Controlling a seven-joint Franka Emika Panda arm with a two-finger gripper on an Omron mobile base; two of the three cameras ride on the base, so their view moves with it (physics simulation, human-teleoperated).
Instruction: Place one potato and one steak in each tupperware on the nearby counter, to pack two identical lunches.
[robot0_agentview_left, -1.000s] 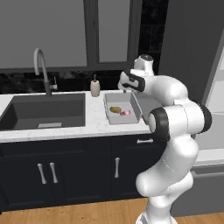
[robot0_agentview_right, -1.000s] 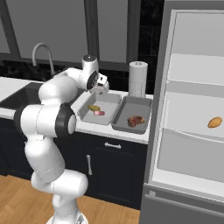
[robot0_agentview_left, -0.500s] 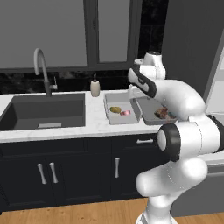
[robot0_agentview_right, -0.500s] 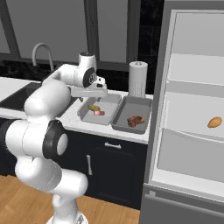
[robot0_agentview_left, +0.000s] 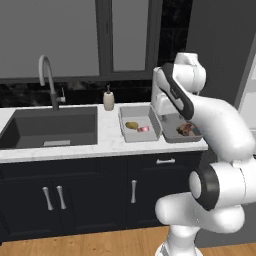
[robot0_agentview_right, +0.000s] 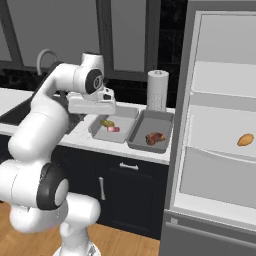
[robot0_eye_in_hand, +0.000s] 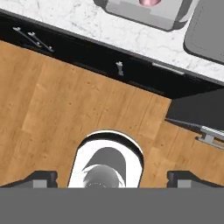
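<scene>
Two grey tupperware trays sit side by side on the white marbled counter. The left tupperware holds a potato and a pink steak. The right tupperware holds a brown steak. Another potato lies on a shelf of the open fridge. My gripper hangs above the counter's front edge by the left tupperware, pointing straight down. In the hand view the gripper is open and holds nothing, with the floor below it and its fingertips wide apart.
A dark inset sink with a curved tap lies left of the trays, a soap bottle behind them. A paper towel roll stands at the back. The open fridge borders the counter on the right. Black cabinets stand below.
The hand has drawn back from over the left tupperware toward the counter's front edge, and the elbow has swung down. The jaws stayed open and empty.
</scene>
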